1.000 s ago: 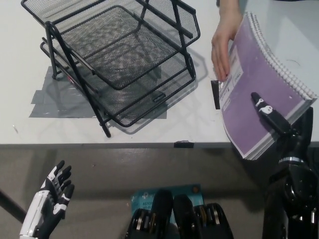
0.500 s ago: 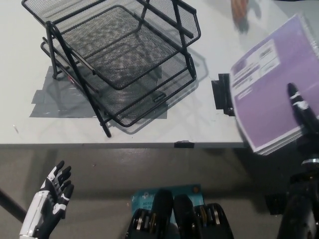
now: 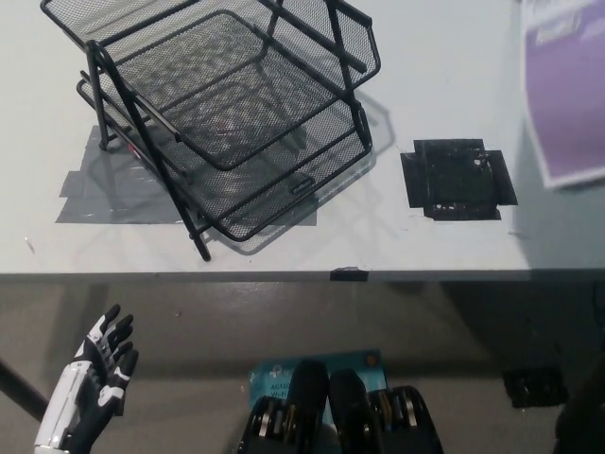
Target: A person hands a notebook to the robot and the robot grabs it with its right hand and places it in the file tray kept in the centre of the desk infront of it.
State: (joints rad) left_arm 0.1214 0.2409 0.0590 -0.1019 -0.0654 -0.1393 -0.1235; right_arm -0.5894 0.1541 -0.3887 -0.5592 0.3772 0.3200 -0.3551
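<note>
- We see only part of the purple notebook (image 3: 567, 104): it sits at the upper right of the frame and the top and right edges cut it off, so its spine and most of its cover are out of view.
- The printing on its pale label near the top edge is too blurred for us to read.
- We cannot find the black right hand in the frame. Only a dark sliver shows at the lower right corner, and we cannot tell what holds the notebook or whether that hand is closed or spread.
- The white left hand (image 3: 95, 388) rests at the lower left of the frame, below the desk's front edge, with its fingers apart and nothing in it. It is well apart from the notebook, which lies diagonally across the frame from it.
- The black mesh file tray (image 3: 227, 113) stands at the upper left and centre of the frame on the white desk (image 3: 454, 57). Its tiers are stacked and staggered, and its top edge is cut off by the frame.
- Through the mesh, the tiers we can see hold nothing.
- Grey tape (image 3: 104, 189) lies on the desk under the tray's left side.
- A black tape patch (image 3: 458, 180) lies on the desk right of the tray, just below and left of the notebook's lower corner.
</note>
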